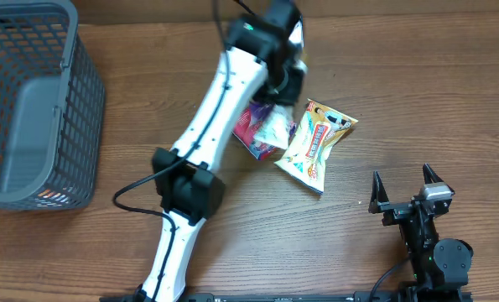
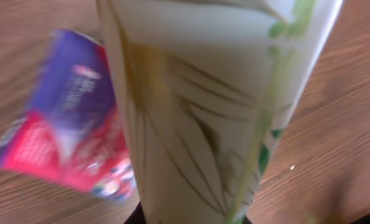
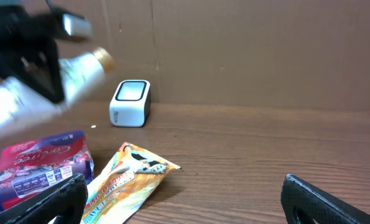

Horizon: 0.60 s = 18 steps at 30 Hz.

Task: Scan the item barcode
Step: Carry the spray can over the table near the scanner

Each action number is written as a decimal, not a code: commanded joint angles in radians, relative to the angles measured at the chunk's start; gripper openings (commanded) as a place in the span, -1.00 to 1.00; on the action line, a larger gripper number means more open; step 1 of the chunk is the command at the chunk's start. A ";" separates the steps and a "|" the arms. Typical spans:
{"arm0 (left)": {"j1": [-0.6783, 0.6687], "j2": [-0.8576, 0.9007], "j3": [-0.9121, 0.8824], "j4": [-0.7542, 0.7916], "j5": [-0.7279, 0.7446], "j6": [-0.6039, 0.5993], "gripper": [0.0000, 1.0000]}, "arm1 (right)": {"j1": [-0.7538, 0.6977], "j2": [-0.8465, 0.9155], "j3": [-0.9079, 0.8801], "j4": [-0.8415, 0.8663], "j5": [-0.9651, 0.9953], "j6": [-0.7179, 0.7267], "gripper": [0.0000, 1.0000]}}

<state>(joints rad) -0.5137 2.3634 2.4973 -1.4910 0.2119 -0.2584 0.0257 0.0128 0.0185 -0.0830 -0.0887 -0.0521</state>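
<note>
My left gripper (image 1: 276, 91) is shut on a white bottle (image 1: 274, 127) with green leaf markings and a gold cap, held well above the table. The bottle (image 2: 203, 112) fills the left wrist view and hides most of the fingers. In the right wrist view the bottle (image 3: 79, 71) hangs tilted in the left gripper (image 3: 29, 56), to the left of a small white scanner box (image 3: 130, 102) standing at the back. My right gripper (image 1: 402, 180) stands open near the front right edge, and nothing lies between its fingers (image 3: 48, 202).
A purple and red snack packet (image 1: 251, 130) lies under the bottle. An orange and yellow packet (image 1: 316, 143) lies flat to its right. A grey mesh basket (image 1: 31, 109) stands at the far left. A cardboard wall (image 3: 265, 50) closes the back.
</note>
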 commanded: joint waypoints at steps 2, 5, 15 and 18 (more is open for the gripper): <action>-0.044 -0.035 -0.122 0.069 -0.020 0.010 -0.77 | -0.008 -0.010 -0.010 0.004 0.010 -0.001 1.00; -0.050 -0.035 -0.181 0.107 -0.021 0.007 -0.75 | -0.008 -0.010 -0.010 0.004 0.010 -0.001 1.00; -0.050 -0.035 -0.257 0.111 -0.009 0.008 -0.37 | -0.008 -0.010 -0.010 0.004 0.010 -0.001 1.00; -0.045 -0.037 -0.236 0.089 -0.008 0.008 -0.36 | -0.008 -0.010 -0.010 0.004 0.010 -0.001 1.00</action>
<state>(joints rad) -0.5690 2.3634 2.2444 -1.3861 0.2043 -0.2562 0.0257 0.0128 0.0185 -0.0834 -0.0887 -0.0528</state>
